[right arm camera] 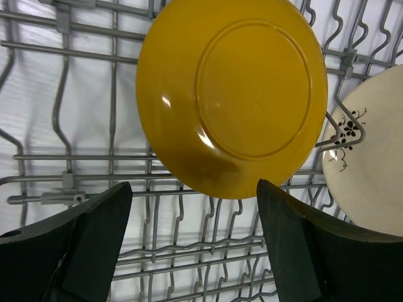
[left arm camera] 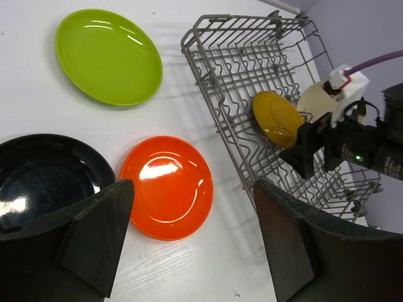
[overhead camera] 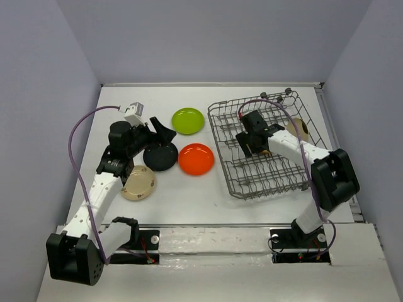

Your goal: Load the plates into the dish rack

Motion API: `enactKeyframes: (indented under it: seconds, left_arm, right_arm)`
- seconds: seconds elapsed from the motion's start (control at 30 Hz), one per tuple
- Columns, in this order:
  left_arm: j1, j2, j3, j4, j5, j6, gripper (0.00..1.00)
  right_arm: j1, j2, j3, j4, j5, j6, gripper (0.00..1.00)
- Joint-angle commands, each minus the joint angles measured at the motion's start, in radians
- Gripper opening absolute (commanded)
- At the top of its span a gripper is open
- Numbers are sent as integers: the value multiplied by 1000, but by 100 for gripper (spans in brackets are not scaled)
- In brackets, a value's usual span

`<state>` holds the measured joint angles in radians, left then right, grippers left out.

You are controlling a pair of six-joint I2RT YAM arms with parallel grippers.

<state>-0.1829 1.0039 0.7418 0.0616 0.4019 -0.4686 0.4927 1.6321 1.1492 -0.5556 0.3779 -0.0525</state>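
The grey wire dish rack (overhead camera: 220,151) sits on the right of the table. A mustard-yellow plate (right arm camera: 233,94) stands on edge between its tines, with a cream plate with a dark flower pattern (right arm camera: 371,163) beside it. My right gripper (overhead camera: 255,145) is inside the rack, open and empty, its fingers just short of the mustard plate's lower rim. On the table lie a lime green plate (overhead camera: 188,121), an orange plate (overhead camera: 196,159), a glossy black plate (overhead camera: 160,157) and a beige plate (overhead camera: 138,184). My left gripper (overhead camera: 157,139) is open and empty above the black plate's far edge. A dark brown plate is not in view.
In the left wrist view the orange plate (left arm camera: 167,187) lies between my fingers, the black plate (left arm camera: 44,179) at the left, the lime plate (left arm camera: 108,56) beyond, and the rack (left arm camera: 239,69) at the right. Grey walls close in the table.
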Motion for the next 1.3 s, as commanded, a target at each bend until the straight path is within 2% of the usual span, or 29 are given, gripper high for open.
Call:
enactKeyframes:
  seconds: [0.0, 0.1, 0.37, 0.7, 0.93, 1.27]
  left_arm:
    - [-1, -51, -4, 49, 55, 18, 87]
    - [-1, -63, -2, 53, 80, 18, 87]
    - [0, -99, -5, 67, 114, 15, 87]
    - [2, -116, -5, 73, 121, 13, 87]
    - [0, -122, -9, 73, 117, 13, 87]
    - [0, -128, -9, 73, 112, 15, 87]
  right_arm:
    - [20, 47, 55, -63, 58, -61, 86]
    - [20, 75, 75, -81, 59, -89, 87]
    - [29, 181, 147, -96, 183, -171, 88]
    - [29, 233, 187, -55, 207, -242, 87]
    - [29, 218, 181, 34, 158, -349, 85]
    - [29, 229, 187, 45, 85, -369, 77]
